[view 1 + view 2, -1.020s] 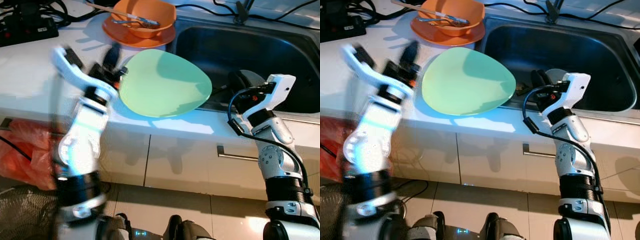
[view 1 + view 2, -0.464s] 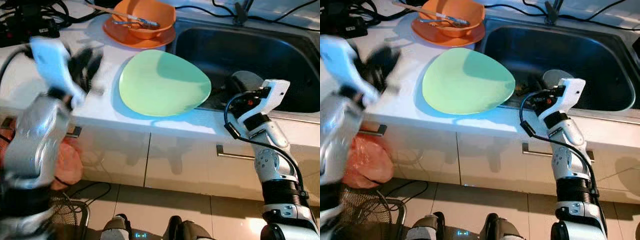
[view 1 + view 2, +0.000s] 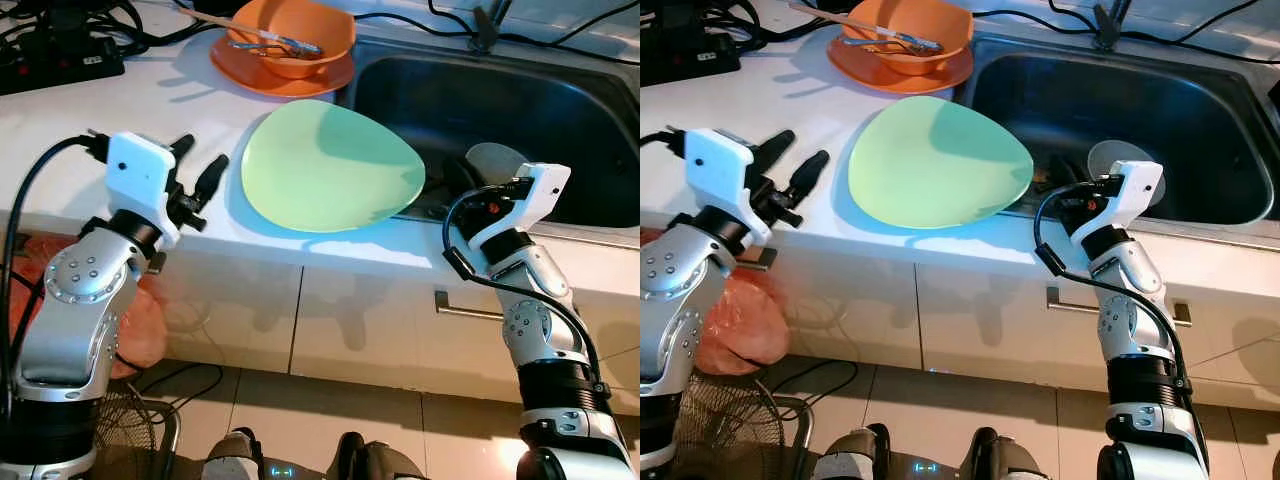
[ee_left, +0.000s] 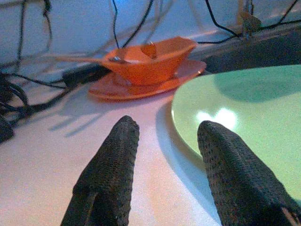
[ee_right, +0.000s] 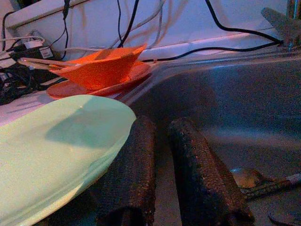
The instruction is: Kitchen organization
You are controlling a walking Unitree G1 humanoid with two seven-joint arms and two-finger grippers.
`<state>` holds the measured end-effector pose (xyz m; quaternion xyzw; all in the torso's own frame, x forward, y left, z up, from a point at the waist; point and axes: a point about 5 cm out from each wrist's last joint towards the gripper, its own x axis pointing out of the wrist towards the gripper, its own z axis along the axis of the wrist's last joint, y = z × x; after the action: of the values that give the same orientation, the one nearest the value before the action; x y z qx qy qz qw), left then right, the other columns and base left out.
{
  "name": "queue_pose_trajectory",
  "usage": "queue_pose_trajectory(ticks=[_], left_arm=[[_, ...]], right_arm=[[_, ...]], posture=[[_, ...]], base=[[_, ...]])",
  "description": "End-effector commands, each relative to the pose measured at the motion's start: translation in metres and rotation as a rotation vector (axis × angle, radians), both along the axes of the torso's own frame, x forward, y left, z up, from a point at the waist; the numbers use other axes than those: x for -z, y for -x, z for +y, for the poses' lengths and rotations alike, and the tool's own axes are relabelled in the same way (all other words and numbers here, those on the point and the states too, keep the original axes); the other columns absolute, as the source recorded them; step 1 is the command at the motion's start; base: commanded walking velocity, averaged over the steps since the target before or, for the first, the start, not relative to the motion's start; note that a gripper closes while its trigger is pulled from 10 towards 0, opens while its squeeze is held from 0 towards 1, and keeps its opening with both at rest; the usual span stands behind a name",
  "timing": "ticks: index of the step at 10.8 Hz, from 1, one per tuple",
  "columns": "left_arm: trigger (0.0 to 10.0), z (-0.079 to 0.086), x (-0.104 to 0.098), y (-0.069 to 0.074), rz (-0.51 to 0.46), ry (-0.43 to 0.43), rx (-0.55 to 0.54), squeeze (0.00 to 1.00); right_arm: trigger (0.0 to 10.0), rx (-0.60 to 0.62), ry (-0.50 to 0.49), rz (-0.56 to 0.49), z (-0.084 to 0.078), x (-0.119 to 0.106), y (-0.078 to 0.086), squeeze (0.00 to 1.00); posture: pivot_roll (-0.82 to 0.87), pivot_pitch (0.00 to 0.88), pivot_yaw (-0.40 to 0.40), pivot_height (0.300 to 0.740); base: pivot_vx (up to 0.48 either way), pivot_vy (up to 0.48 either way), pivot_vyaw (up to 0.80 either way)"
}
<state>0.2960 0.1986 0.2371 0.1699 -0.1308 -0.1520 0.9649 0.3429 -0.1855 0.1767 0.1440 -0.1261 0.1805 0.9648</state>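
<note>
A pale green plate (image 3: 330,165) lies flat on the white counter, its right edge hanging over the sink (image 3: 560,110). My left gripper (image 3: 203,155) hovers open just left of the plate, holding nothing; in the left wrist view the plate (image 4: 249,108) lies beyond its fingers. My right gripper (image 3: 1062,172) sits low at the sink's near left edge, beside the plate's right rim, its fingers (image 5: 136,160) close together with nothing between them. An orange bowl (image 3: 292,32) holding utensils stands on an orange plate (image 3: 280,75) at the back.
A black power strip and cables (image 3: 60,60) crowd the counter's back left. A grey disc (image 3: 495,160) and a spoon (image 5: 254,179) lie in the sink. Below are white cabinet fronts with a handle (image 3: 470,310), an orange bag (image 3: 140,330) and a wire basket (image 3: 130,440).
My left arm swung back from the plate's left edge, out to the left, and has settled with its gripper open beside the plate. The right gripper shifted only slightly. The plate stayed put.
</note>
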Motion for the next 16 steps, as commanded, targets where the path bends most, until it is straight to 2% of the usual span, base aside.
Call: queue_pose_trajectory(ticks=[1, 2, 3, 4, 5, 6, 7, 8, 9, 10, 11, 12, 16], left_arm=[[10.0, 0.001, -0.003, 0.005, -0.032, -0.073, -0.002, 1.0], [10.0, 0.003, -0.002, 0.012, -0.048, -0.223, 0.018, 1.0], [10.0, 0.005, -0.005, 0.015, -0.057, -0.279, 0.031, 1.0], [10.0, 0.01, -0.007, 0.018, -0.066, -0.42, 0.062, 0.0], [10.0, 0.012, -0.008, 0.02, -0.08, -0.583, 0.107, 0.0], [10.0, 0.009, -0.011, 0.02, -0.113, -0.643, 0.151, 0.0], [10.0, 0.011, -0.012, 0.018, -0.12, -0.757, 0.172, 0.0], [10.0, 0.007, -0.01, 0.015, -0.122, -0.843, 0.208, 0.46], [10.0, -0.005, -0.005, 0.013, -0.144, -0.884, 0.273, 1.0], [10.0, -0.012, -0.002, 0.012, -0.162, -0.964, 0.333, 1.0], [10.0, -0.013, -0.003, 0.011, -0.17, -1.018, 0.362, 0.0], [10.0, -0.012, -0.004, 0.008, -0.173, -1.061, 0.369, 0.0], [10.0, -0.013, 0.009, 0.0, -0.159, -1.126, 0.391, 0.0]], right_arm=[[10.0, 0.012, 0.0, 0.011, -0.005, 0.005, 0.002, 0.0], [10.0, 0.012, 0.0, 0.016, -0.005, 0.006, 0.002, 0.0], [10.0, 0.012, 0.0, 0.018, -0.005, 0.007, 0.002, 0.0], [10.0, 0.01, -0.001, 0.021, -0.004, 0.008, 0.001, 0.0], [10.0, 0.007, -0.003, 0.025, -0.003, 0.008, 0.0, 0.0], [10.0, 0.002, -0.007, 0.027, 0.0, 0.009, 0.0, 0.0], [10.0, -0.001, -0.012, 0.028, 0.002, 0.01, -0.001, 0.0], [10.0, -0.001, -0.014, 0.028, 0.003, 0.01, -0.002, 0.0], [10.0, 0.0, -0.017, 0.026, 0.003, 0.01, -0.001, 0.0], [10.0, 0.008, -0.019, 0.023, 0.001, 0.009, -0.001, 0.0], [10.0, 0.012, -0.019, 0.021, 0.0, 0.009, 0.0, 0.0], [10.0, 0.014, -0.02, 0.022, 0.0, 0.01, 0.0, 0.0], [10.0, 0.014, -0.023, 0.023, 0.001, 0.011, 0.0, 0.0]], posture=[[0.21, 0.193, -0.071, 0.74], [0.22, 0.199, -0.071, 0.74], [0.22, 0.202, -0.073, 0.74], [0.23, 0.208, -0.074, 0.74], [0.24, 0.212, -0.073, 0.74], [0.25, 0.212, -0.071, 0.74], [0.25, 0.21, -0.066, 0.74], [0.25, 0.209, -0.065, 0.74], [0.24, 0.208, -0.062, 0.74], [0.23, 0.208, -0.06, 0.74], [0.23, 0.209, -0.059, 0.74], [0.23, 0.21, -0.058, 0.74], [0.22, 0.209, -0.058, 0.74]], base=[[0.0, 0.0, 0.0], [0.0, 0.0, 0.0], [0.0, 0.0, 0.0], [0.0, 0.0, 0.0], [0.0, 0.0, 0.0], [0.0, 0.0, 0.0], [0.0, 0.0, 0.0], [0.0, 0.0, 0.0], [0.0, 0.0, 0.0], [0.0, 0.0, 0.0], [0.0, 0.0, 0.0], [0.0, 0.0, 0.0], [0.0, 0.0, 0.0]])
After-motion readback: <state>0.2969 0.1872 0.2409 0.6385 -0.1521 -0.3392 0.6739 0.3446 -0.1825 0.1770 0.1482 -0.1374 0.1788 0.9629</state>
